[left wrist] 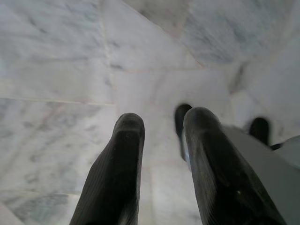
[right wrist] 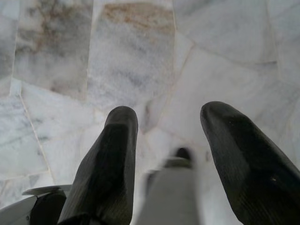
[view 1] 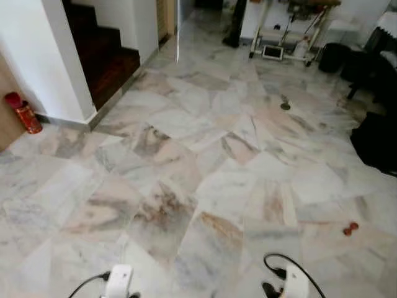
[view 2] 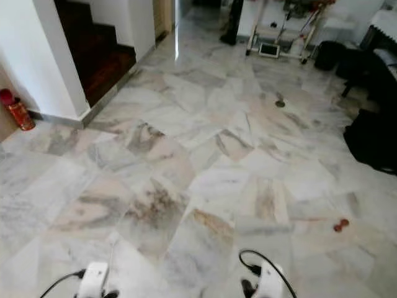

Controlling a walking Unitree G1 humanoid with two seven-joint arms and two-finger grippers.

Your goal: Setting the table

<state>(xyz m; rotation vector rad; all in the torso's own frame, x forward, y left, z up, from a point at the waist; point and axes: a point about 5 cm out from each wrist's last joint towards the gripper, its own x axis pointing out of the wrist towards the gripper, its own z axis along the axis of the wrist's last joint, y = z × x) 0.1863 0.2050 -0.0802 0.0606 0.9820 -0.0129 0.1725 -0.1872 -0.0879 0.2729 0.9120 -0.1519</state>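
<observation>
Crossing open marble floor (view 1: 205,161) with both arms hanging low. Left gripper (left wrist: 161,154) has fingers spread a little, holding nothing; right gripper (right wrist: 171,145) has fingers spread wider, also holding nothing. A table with a white cloth is partly visible at the far right, but no tableware, so the task's things cannot be placed. Risks: small red object (view 1: 350,228) on the floor ahead-right could be stepped on; step edge at the stairs (view 1: 105,59) ahead-left; dark furniture (view 1: 378,139) on the right could be clipped.

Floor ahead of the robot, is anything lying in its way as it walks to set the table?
Mostly bare marble floor. A small red object lies ahead to the right, and a round drain cover farther on. A table with a white cloth can be partly seen at the far right, but no tableware. Left gripper and right gripper hang open, holding nothing.
</observation>
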